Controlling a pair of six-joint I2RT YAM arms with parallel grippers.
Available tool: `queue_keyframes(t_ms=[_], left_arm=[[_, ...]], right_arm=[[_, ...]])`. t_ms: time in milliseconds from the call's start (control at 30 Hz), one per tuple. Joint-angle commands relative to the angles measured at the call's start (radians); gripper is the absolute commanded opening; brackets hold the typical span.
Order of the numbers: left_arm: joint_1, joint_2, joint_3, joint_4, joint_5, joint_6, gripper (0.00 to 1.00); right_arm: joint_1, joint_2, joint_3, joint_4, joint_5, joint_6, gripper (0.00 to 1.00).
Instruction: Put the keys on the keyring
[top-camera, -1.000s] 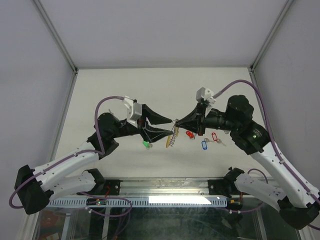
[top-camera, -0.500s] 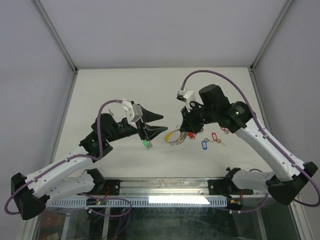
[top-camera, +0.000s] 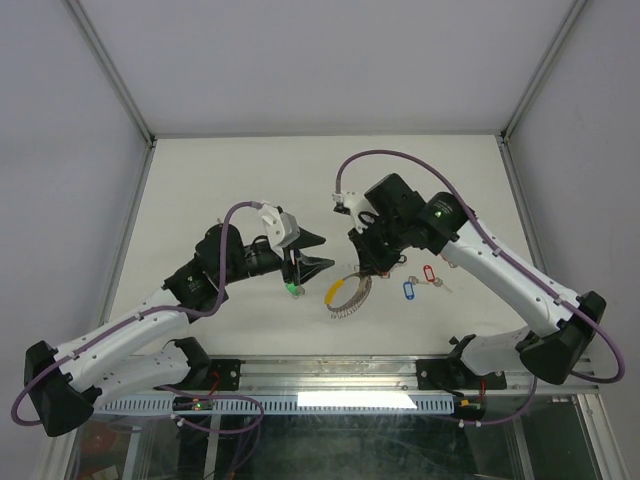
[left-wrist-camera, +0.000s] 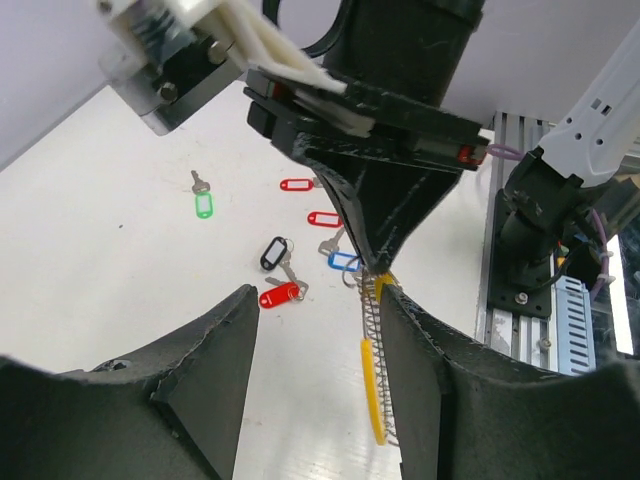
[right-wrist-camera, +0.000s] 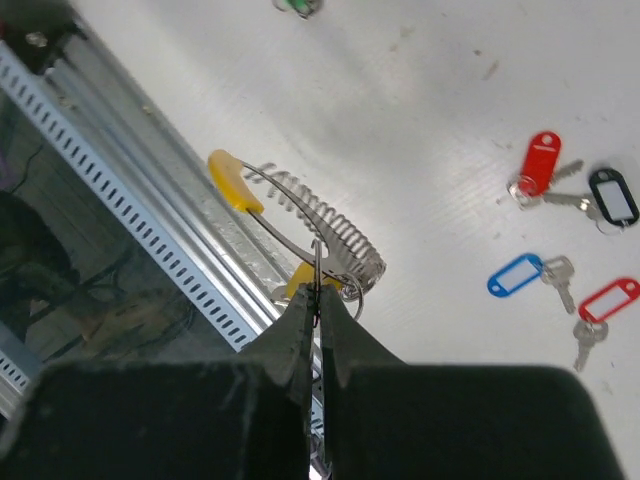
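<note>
The keyring (right-wrist-camera: 322, 228), a silvery coil with a yellow segment (top-camera: 338, 291), hangs from my right gripper (right-wrist-camera: 318, 298), which is shut on its thin wire loop. My left gripper (left-wrist-camera: 318, 295) stands open a little to the left with nothing between its fingers (left-wrist-camera: 205, 365). From its wrist view the keyring (left-wrist-camera: 372, 372) dangles just beyond the right finger. Keys lie on the white table: a green-tagged one (top-camera: 293, 289) below my left gripper (top-camera: 322, 252), and red (right-wrist-camera: 538, 160), black (right-wrist-camera: 612, 195), blue (right-wrist-camera: 515, 275) and another red (right-wrist-camera: 608, 298) to the right of my right gripper (top-camera: 367, 267).
A slotted metal rail (top-camera: 300, 402) runs along the table's near edge between the arm bases. Frame posts and pale walls close in the white table (top-camera: 250, 180) at the left, right and back.
My right arm has swung over and carried the keyring toward the near edge. My left gripper has drawn back to the left, away from the ring.
</note>
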Motion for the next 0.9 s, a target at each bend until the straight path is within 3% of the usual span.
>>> queue_keyframes(t_ms=[0, 100, 133, 233, 300, 367, 467, 600, 867], left_arm=[[-0.009, 0.001, 0.045, 0.009, -0.008, 0.014, 0.51], [-0.009, 0.001, 0.039, 0.009, -0.005, 0.014, 0.51], [-0.009, 0.002, 0.041, 0.007, -0.005, 0.014, 0.51], [-0.009, 0.002, 0.045, 0.001, -0.002, 0.013, 0.51], [-0.009, 0.002, 0.043, 0.002, -0.001, 0.013, 0.51], [-0.009, 0.003, 0.04, -0.005, 0.001, 0.014, 0.52], [-0.009, 0.007, 0.039, -0.014, 0.005, 0.021, 0.52], [-0.009, 0.033, 0.046, -0.018, 0.023, 0.029, 0.53], [-0.011, 0.082, 0.067, -0.058, 0.107, 0.074, 0.5]], right_arm=[[-0.005, 0.055, 0.055, -0.066, 0.153, 0.053, 0.0], [0.095, 0.017, 0.061, 0.097, -0.031, 0.066, 0.0], [0.117, 0.016, 0.059, 0.115, 0.005, 0.077, 0.0], [0.083, 0.085, 0.058, -0.018, 0.329, 0.072, 0.0], [0.045, 0.075, 0.043, -0.005, 0.17, 0.03, 0.0], [0.064, 0.0, 0.007, 0.151, 0.048, 0.067, 0.0], [0.053, 0.034, 0.04, 0.031, 0.234, 0.046, 0.0], [0.017, -0.036, -0.02, 0.169, -0.021, 0.049, 0.0], [0.016, -0.107, -0.036, 0.241, -0.039, 0.024, 0.0]])
